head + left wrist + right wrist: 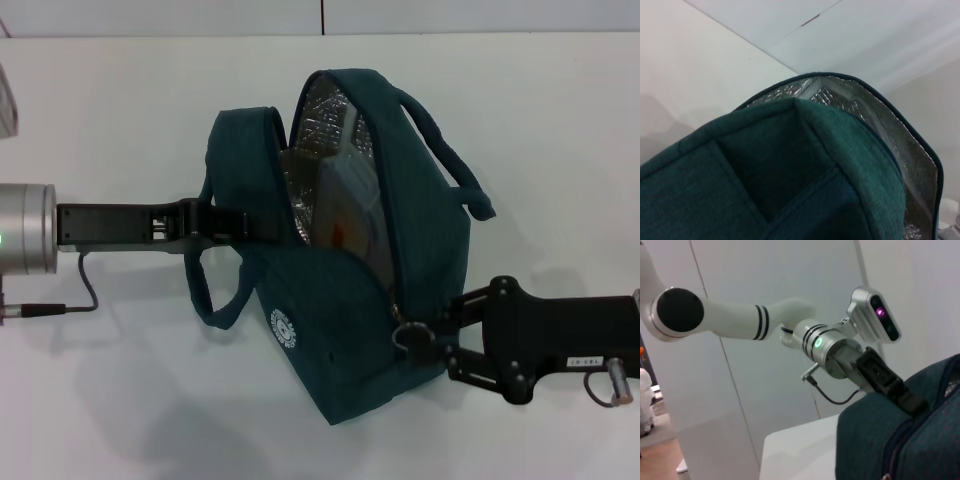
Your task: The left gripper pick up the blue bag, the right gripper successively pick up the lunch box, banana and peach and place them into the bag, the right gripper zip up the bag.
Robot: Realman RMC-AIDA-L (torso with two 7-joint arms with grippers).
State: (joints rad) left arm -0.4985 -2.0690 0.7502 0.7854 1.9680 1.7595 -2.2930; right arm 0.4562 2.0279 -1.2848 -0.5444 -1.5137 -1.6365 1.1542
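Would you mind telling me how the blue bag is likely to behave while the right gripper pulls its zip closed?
The blue bag looks like soft fabric, so its opening may sag or buckle under the pull. The left gripper grips its side, which probably stops it sliding toward the right gripper at the zip pull. The lunch box showing inside should add weight and some shape.

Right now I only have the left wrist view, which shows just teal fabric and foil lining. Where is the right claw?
Observer: In the head view, the right claw sits at the metal ring zip pull, low on the blue bag.
Operator: What is holding the bag?
Observer: The left claw is clamped on its side, next to a handle.
Operator: Is anything inside?
Observer: The lunch box shows through the open mouth. I cannot make out any other contents.
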